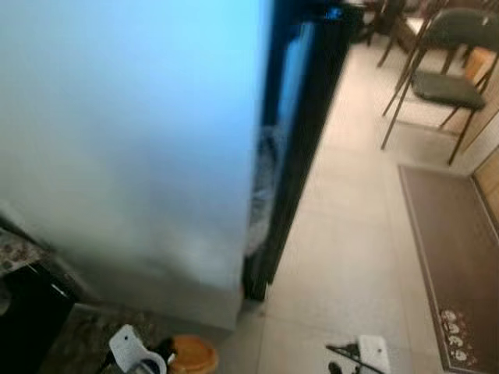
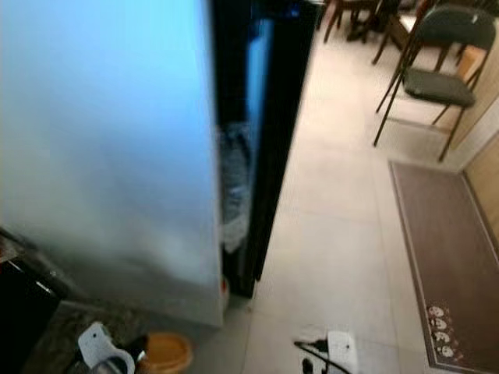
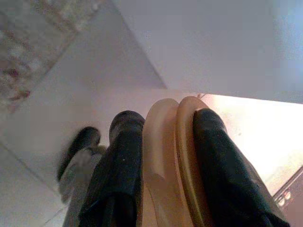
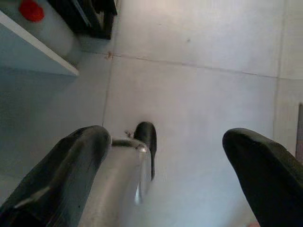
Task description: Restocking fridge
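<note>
The fridge stands before me with its pale blue-white door (image 1: pixel 132 140) swung open across the left. Between the door and the black fridge body (image 1: pixel 304 117) is a dark gap with crinkled clear plastic (image 1: pixel 261 187) on a shelf. At the bottom edge, my left gripper (image 1: pixel 160 357) is shut on a tan-orange round dish (image 1: pixel 193 354). In the left wrist view the dish (image 3: pixel 173 156) stands on edge between the two black fingers (image 3: pixel 120 161). My right gripper (image 4: pixel 165 137) hangs open over the pale floor tiles, nothing between its fingers. A white container with a red cap (image 4: pixel 32 10) sits on the floor.
Dark metal chairs (image 1: pixel 448 54) stand at the back right by a table. A brown rug (image 1: pixel 456 265) lies along the right wall. A black cabinet (image 1: pixel 27 312) is at my lower left. Pale floor tiles (image 1: pixel 351 234) stretch to the right of the fridge.
</note>
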Available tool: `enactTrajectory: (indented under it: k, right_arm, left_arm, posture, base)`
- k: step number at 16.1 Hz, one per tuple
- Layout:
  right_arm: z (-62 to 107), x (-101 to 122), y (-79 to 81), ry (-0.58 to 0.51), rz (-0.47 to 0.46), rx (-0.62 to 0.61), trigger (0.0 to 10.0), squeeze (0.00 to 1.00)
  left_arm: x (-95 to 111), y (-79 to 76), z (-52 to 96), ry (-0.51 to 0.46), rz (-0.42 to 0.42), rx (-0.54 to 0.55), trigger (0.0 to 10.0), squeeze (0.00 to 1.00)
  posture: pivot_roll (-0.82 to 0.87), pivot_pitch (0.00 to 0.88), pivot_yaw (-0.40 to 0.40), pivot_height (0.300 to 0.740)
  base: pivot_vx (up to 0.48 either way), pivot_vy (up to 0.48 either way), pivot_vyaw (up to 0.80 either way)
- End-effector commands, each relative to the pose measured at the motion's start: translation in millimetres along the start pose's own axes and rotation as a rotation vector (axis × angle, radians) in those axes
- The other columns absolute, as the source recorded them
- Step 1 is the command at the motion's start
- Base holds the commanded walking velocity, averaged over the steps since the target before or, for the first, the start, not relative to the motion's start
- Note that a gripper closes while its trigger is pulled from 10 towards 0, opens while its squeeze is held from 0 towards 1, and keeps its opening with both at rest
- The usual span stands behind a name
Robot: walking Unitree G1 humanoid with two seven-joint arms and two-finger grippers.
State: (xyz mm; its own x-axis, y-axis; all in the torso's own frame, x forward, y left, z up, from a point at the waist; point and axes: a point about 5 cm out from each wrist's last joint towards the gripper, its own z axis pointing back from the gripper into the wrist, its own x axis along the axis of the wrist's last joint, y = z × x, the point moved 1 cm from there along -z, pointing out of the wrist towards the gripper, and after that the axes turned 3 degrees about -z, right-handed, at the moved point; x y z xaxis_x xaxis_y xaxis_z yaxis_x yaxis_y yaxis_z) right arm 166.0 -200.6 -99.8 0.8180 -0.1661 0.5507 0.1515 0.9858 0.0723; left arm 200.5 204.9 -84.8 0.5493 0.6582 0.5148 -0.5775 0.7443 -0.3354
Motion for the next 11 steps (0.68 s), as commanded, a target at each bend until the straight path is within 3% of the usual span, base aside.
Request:
enactTrajectory:
  k: [1,9,11]
  right_arm:
    - [0.0,-0.7,1.4,-0.004,-0.010,-0.002,10.0,0.00]
    - [3.1,12.9,-5.9,-0.175,-0.021,-0.127,10.0,0.00]
    - [5.1,27.3,-8.3,-0.280,-0.019,-0.164,10.0,0.00]
  left_arm:
    - [-2.8,5.6,1.0,0.012,-0.009,0.017,10.0,0.00]
    - [-4.9,6.8,1.5,0.015,-0.017,0.014,10.0,0.00]
    - [-5.9,7.2,1.7,0.016,-0.015,0.014,10.0,0.00]
  posture:
    - [-0.12,0.057,-0.005,0.740]
    - [-0.13,0.067,-0.013,0.740]
    - [-0.14,0.071,-0.017,0.740]
  base:
    - [0.000,0.000,0.00]
    - [0.000,0.000,0.00]
    - [0.000,0.000,0.00]
